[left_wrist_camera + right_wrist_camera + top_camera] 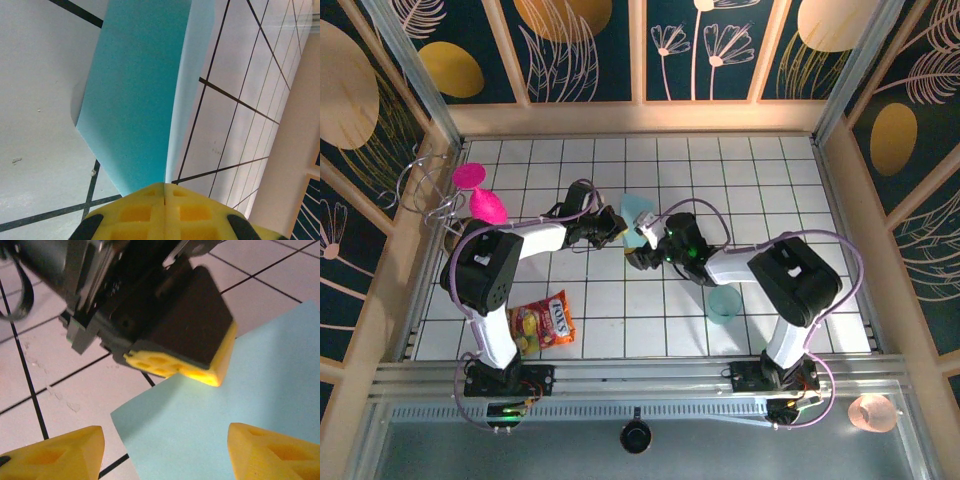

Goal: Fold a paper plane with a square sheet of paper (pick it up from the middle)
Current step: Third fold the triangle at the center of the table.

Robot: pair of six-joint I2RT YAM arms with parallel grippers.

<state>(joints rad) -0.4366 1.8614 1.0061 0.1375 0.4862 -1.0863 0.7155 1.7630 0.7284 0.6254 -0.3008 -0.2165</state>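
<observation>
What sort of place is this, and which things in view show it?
Probably a robot test cell: a left arm and right arm bolted to a rail, a white gridded table walled by patterned panels, and props like a snack bag.

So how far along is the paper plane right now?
Early. Done: the left claw is shut on the light-blue sheet, part of it raised off the table. In hand: the right claw hangs open over the sheet. Left: the folds; no pointed dart shape shows.
</observation>
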